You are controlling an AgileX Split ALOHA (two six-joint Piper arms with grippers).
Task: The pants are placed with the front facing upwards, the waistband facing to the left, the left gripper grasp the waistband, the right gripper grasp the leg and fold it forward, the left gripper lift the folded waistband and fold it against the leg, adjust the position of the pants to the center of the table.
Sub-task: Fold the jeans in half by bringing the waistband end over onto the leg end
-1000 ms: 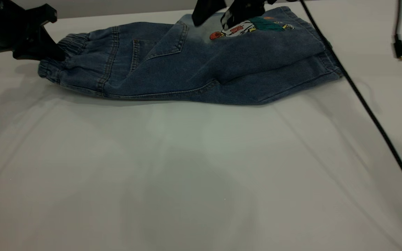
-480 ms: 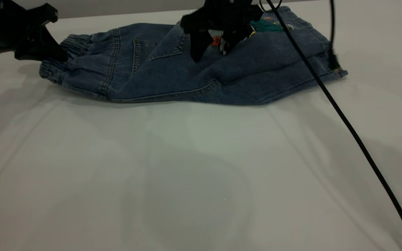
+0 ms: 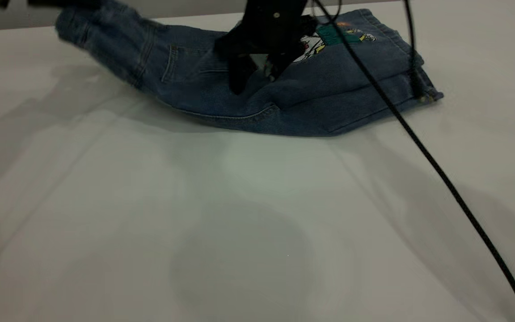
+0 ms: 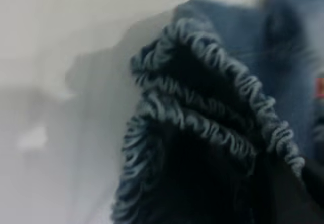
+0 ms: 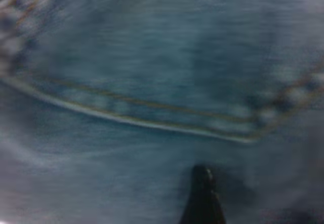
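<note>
Denim waistband (image 4: 212, 112) ruffles: left wrist only | right claw (image 3: 253, 76): exterior

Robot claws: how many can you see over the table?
2. The right gripper sits over the middle of the pants. The left gripper, mostly out of view at the far left, lifts the waistband.

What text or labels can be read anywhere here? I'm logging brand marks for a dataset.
None can be read. The cartoon figure print on the short blue denim pants may carry marks, but they are too small to read and the black right end effector partly hides it. The white-grey table shows none.
</note>
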